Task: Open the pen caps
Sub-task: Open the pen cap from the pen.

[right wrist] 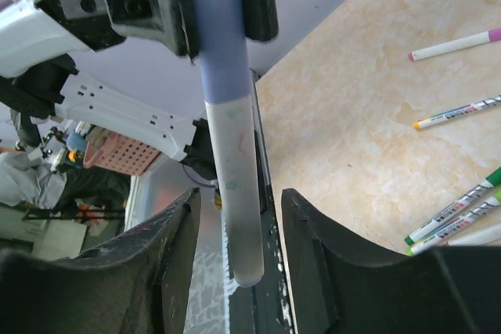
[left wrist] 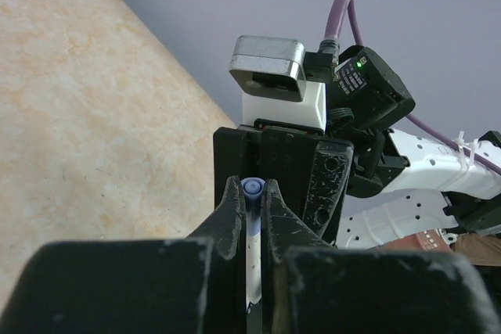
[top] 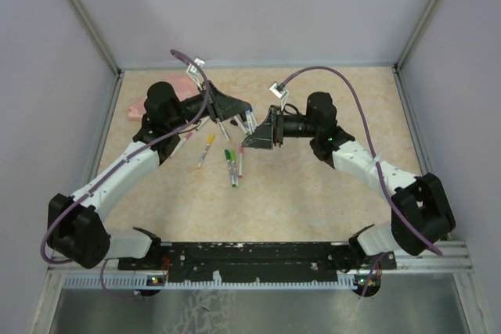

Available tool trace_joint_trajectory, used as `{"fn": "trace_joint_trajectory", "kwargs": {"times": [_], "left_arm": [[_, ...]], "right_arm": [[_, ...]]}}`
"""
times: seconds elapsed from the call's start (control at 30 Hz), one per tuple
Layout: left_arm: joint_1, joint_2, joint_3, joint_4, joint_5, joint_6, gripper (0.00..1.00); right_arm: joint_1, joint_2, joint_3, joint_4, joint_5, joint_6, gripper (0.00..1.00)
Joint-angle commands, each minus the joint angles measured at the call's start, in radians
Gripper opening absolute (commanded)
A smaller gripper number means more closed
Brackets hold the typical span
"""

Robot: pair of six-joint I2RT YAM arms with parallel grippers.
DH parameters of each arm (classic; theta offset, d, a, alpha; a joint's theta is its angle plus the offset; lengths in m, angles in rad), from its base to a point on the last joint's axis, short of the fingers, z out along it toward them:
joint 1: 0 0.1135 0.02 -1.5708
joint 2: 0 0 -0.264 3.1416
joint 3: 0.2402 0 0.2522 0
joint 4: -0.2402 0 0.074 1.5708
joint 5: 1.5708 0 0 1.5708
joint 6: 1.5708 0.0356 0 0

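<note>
Looks like a robotics lab cell to us: plain lavender wall panels (top: 258, 5) in aluminium framing (top: 427, 13) box in a beige tabletop (top: 313, 201). The left arm (top: 117, 177) and right arm (top: 360, 163) are bolted to a black rail (top: 258, 254), with purple cables (top: 352, 91) and a wrist camera (left wrist: 268, 68). We can spot a pink basket (right wrist: 117, 154) among the clutter outside.

Mid-table, above the surface: left gripper (left wrist: 251, 190) and right gripper (right wrist: 239, 217) sit nose to nose. 1 white-barrelled pen (right wrist: 239, 193), clamped at its lilac-blue plastic cap (right wrist: 223, 44), bridges them. Passage under way between the 2.

Right fingers (right wrist: 176, 228) stand apart, a thin gap either side of the barrel.

Below: several thin loose marker pens (top: 227, 158) litter the tan speckled tabletop (top: 313, 201).

Far left: flat pink pouch (top: 139, 107).

Bare tabletop near centre and far right.

Grey walls (top: 47, 76) close 3 sides.
</note>
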Motion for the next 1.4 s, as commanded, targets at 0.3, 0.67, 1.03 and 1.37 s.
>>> {"fn": "trace_joint_trajectory", "kwargs": {"times": [0.3,0.67,1.03,1.37], "left_arm": [[-0.018,-0.054,-0.075,0.099,-0.061,-0.008,0.0],[-0.018,-0.036,-0.077,0.12,-0.01,-0.041,0.34],[-0.019,-0.001,-0.052,0.122,0.047,-0.06,0.26],[-0.011,-0.012,-0.044,0.145,-0.011,-0.029,0.0]], "right_arm": [[-0.021,-0.032,0.041,0.162,0.047,0.137,0.22],[-0.021,-0.032,0.074,0.058,0.006,0.049,0.0],[-0.014,-0.029,0.089,0.002,-0.015,0.007,0.0],[-0.013,-0.027,0.076,-0.017,-0.029,-0.011,0.0]]}}
